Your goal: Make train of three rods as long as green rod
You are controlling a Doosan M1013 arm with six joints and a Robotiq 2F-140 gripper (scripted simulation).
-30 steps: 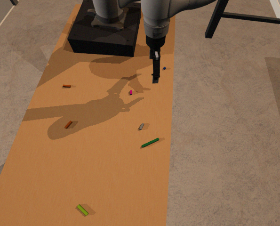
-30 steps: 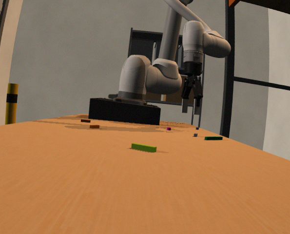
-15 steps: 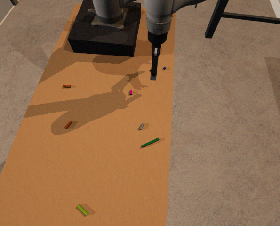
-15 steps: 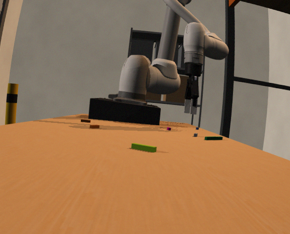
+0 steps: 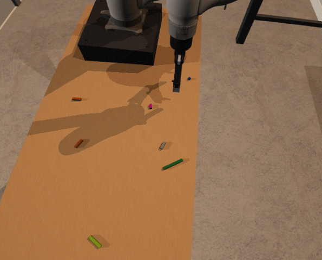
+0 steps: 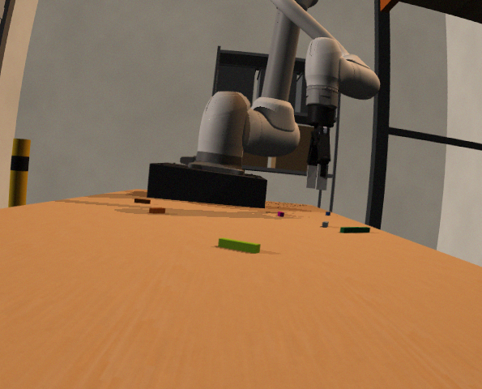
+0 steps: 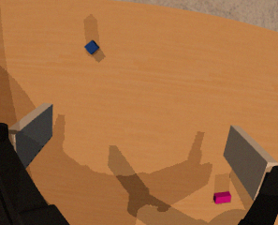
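Observation:
My gripper (image 5: pixel 176 89) (image 6: pixel 317 188) (image 7: pixel 140 131) is open and empty, high above the table between the blue and magenta rods. The blue rod (image 5: pixel 189 78) (image 6: pixel 327 213) (image 7: pixel 92 47) lies near the table's right edge. The magenta rod (image 5: pixel 150 106) (image 6: pixel 280 214) (image 7: pixel 222 198) lies alone. The grey rod (image 5: pixel 163 145) (image 6: pixel 325 224) lies a little behind the green rod (image 5: pixel 172 164) (image 6: pixel 355 229). Two orange rods lie at the left, one (image 5: pixel 76 98) (image 6: pixel 142 201) farther back and one (image 5: pixel 78 143) (image 6: pixel 157 210) nearer. The lime rod (image 5: pixel 94 241) (image 6: pixel 238 245) lies at the front. No rods touch.
The arm's black base block (image 5: pixel 118 41) (image 6: pixel 207 184) stands at the back of the wooden table (image 5: pixel 144 201) (image 6: pixel 190 314). The table's right edge runs close beside the blue and green rods. Shadows of the arm fall across the back half.

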